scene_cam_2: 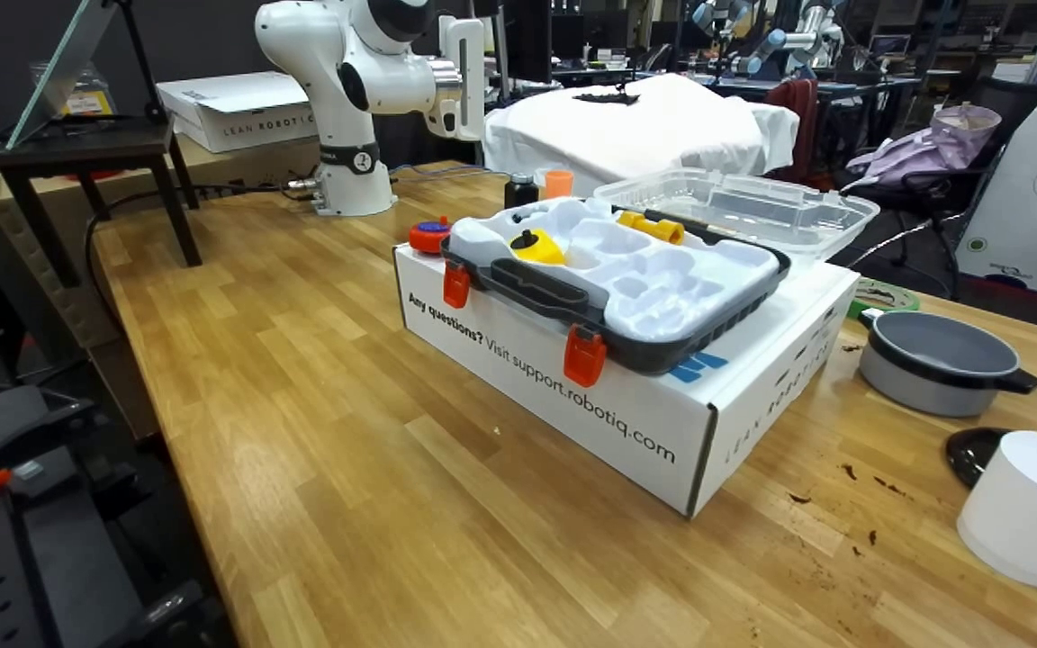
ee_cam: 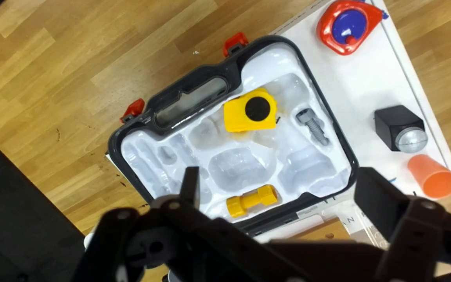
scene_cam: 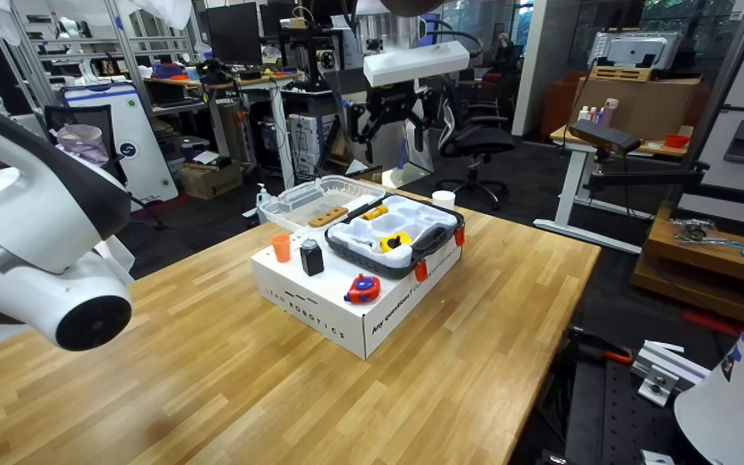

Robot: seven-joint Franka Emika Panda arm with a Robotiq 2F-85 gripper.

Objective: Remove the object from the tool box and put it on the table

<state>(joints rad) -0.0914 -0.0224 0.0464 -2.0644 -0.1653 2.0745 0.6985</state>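
Gripper [ee_cam: 279,184] sat nearest in wrist view: fingers spread wide, nothing held. Yellow dumbbell-shaped piece [ee_cam: 251,200] lay in a pocket along one long edge of toolbox [ee_cam: 262,152], yellow tape measure [ee_cam: 238,113] nearer the opposite edge. In an exterior view, gripper hung above and well apart from toolbox, which stood on white carton [scene_cam: 310,316]. In an exterior view, carton rested on wooden table [scene_cam_2: 347,432], grey pot [scene_cam_2: 924,387] near it.

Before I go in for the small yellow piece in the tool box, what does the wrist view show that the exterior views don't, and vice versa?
Wrist view only: distinct threads on the grey bolt, lying in its slot in the tool box.
Exterior views only: a white robot arm in both, and a green tape roll on the table in an exterior view.
Shared: that box, the small yellow piece and the orange cup.
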